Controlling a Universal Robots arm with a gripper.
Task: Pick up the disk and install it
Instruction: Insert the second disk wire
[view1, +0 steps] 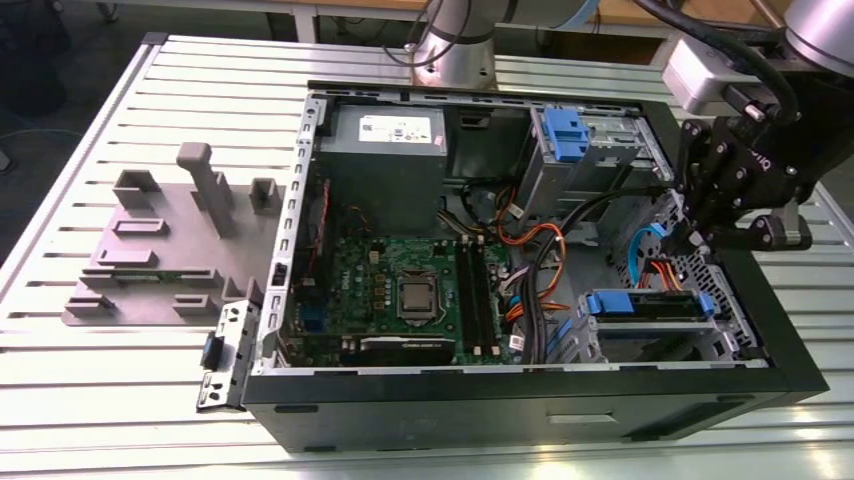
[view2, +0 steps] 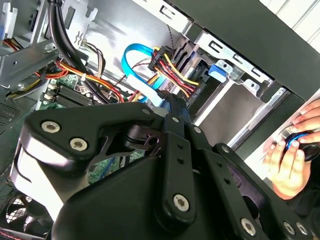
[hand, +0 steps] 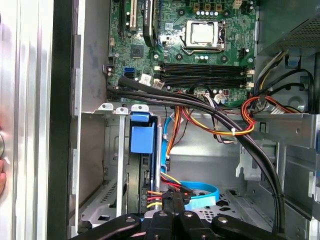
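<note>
The disk (view1: 647, 305), framed by its blue carrier, sits in the lower drive bay at the near corner of the open computer case (view1: 534, 400) on the exterior view's right. In the first wrist view the disk (hand: 142, 145) stands on edge in the bay under its blue tab. Red, yellow and orange cables (hand: 197, 192) are plugged into its end. My gripper (view1: 694, 240) hangs just above that bay, shut on the end of a blue cable. Its tips (hand: 172, 202) are right at the cable plugs. The second wrist view shows my gripper (view2: 172, 102) against the same plugs, with the blue tab (view2: 218, 70) beyond.
A grey power supply (view1: 384, 140) and the motherboard (view1: 400, 290) fill the case's other side. Thick black cables (hand: 210, 107) cross beside the bay. An upper bay carries a blue part (view1: 566, 135). A grey fixture plate (view1: 160, 250) lies outside. A person's hand (view2: 287, 165) rests beside the case.
</note>
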